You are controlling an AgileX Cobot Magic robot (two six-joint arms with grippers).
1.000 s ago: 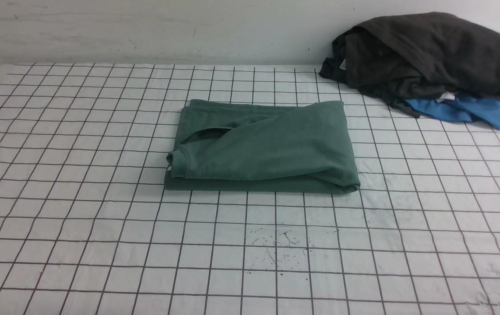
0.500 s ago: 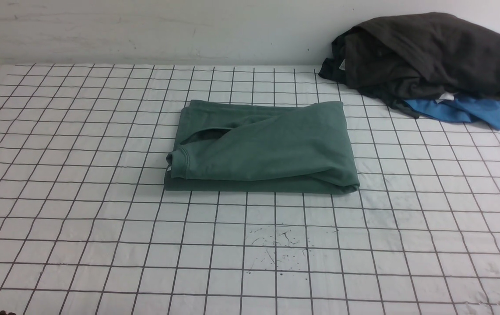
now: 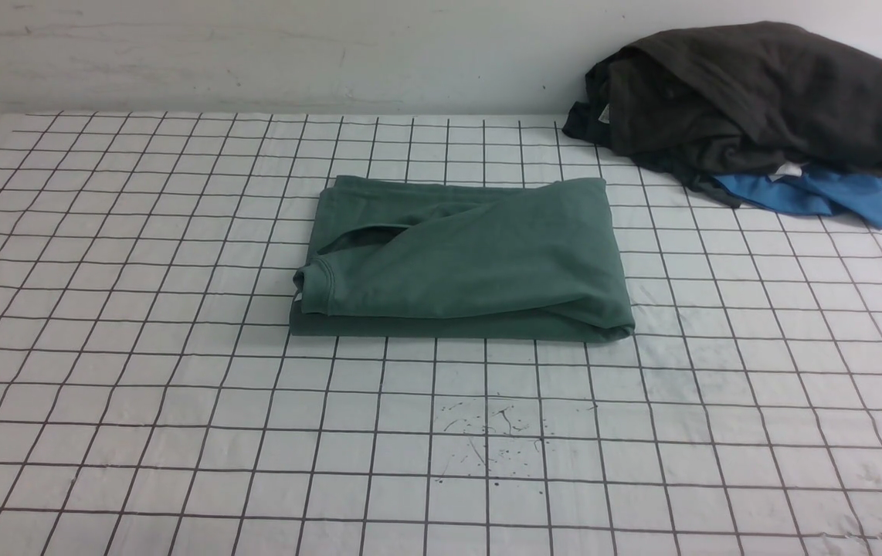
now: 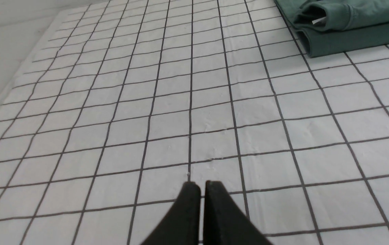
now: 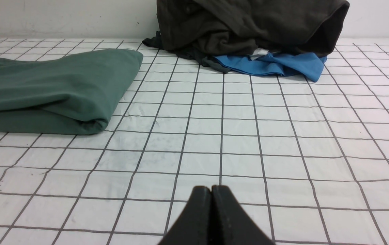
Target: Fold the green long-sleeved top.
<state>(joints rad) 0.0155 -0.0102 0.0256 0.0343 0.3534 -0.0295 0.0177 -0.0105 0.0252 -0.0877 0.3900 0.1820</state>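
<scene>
Nothing shifted on the cloth since the earlier frames; only a dark sliver at 7 o'clock of the front view, appearing half a second ago, now slid further toward the corner.

Largest to smallest: white grid-lined table cover [image 3: 178, 401], spanning the whole work surface; dark charcoal garment [image 3: 758, 93] heaped at 1 o'clock against the wall, over a bright blue garment [image 3: 819, 194] peeking out beneath it; green long-sleeved top [image 3: 464, 259] folded into a flat rectangle at centre, ribbed collar toward 9 o'clock, well apart from the heap; left gripper [image 4: 202, 185] with jaws pressed nearly together, gripping nothing, above bare cloth; right gripper [image 5: 211, 189] fully closed, likewise empty, clear of the top.
</scene>
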